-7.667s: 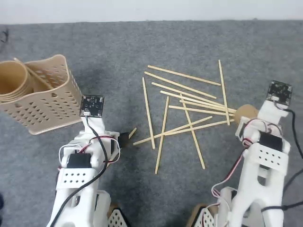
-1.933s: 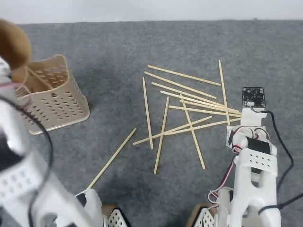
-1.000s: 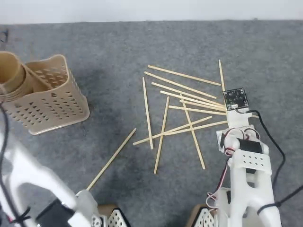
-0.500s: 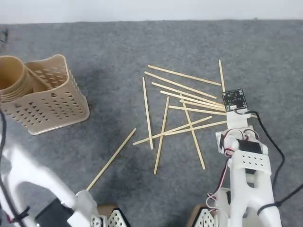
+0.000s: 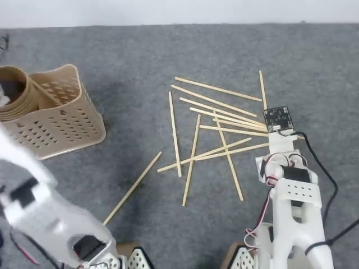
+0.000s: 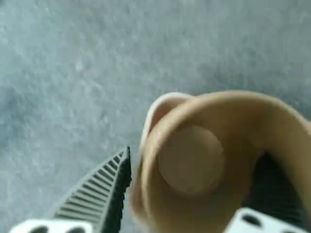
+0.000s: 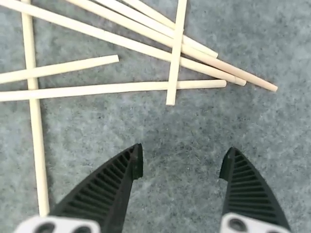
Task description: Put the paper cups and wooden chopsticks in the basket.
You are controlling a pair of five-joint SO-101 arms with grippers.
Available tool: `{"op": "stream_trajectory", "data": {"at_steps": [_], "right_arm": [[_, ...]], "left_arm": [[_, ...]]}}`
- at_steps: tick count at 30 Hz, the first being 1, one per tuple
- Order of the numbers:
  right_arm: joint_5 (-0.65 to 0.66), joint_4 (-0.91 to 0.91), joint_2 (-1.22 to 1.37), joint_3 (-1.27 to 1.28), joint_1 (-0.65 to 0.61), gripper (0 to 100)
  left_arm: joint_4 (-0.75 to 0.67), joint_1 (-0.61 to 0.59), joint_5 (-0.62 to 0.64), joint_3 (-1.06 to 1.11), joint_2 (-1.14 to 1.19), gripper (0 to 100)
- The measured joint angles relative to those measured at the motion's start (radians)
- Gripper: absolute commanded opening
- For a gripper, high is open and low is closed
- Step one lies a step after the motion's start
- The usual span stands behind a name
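- A beige perforated plastic basket [image 5: 61, 126] sits at the far left on the grey carpet [image 5: 140, 56], with stacked tan paper cups [image 5: 15, 96] in its outer end.
- The left gripper [image 6: 197, 158] is wide open at the stacked cups in the basket, with a finger either side of the rim.
- A lone pale wooden chopstick [image 5: 132, 188] lies slantwise, nearer the left arm [image 5: 39, 218].
- The right gripper [image 7: 182, 162] is empty, its jaws spread wide at the right edge of the scattered pile of wooden chopsticks [image 5: 224, 129]. The stick ends lie just beyond its fingertips. One upright-running stick [image 7: 175, 53] points into the gap, lined up for a pinch I reckon. Most of the rest run crosswise.
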Motion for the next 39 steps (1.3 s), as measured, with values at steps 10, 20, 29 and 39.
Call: {"op": "stream_trajectory", "data": {"at_steps": [10,20,29,39], "right_arm": [[0.000,0.000,0.000,0.000,0.000,27.0],[0.000,-0.021,0.000,0.011,0.002,27.0],[0.000,-0.021,0.000,0.011,0.000,27.0],[0.000,-0.041,0.000,0.011,0.000,27.0]], "left_arm": [[0.015,-0.044,-0.077,-0.252,0.255,37],[0.012,-0.018,-0.242,-0.161,0.285,37],[0.011,0.031,-0.322,-0.089,0.272,21],[0.014,0.110,-0.342,0.015,0.166,1]]}}
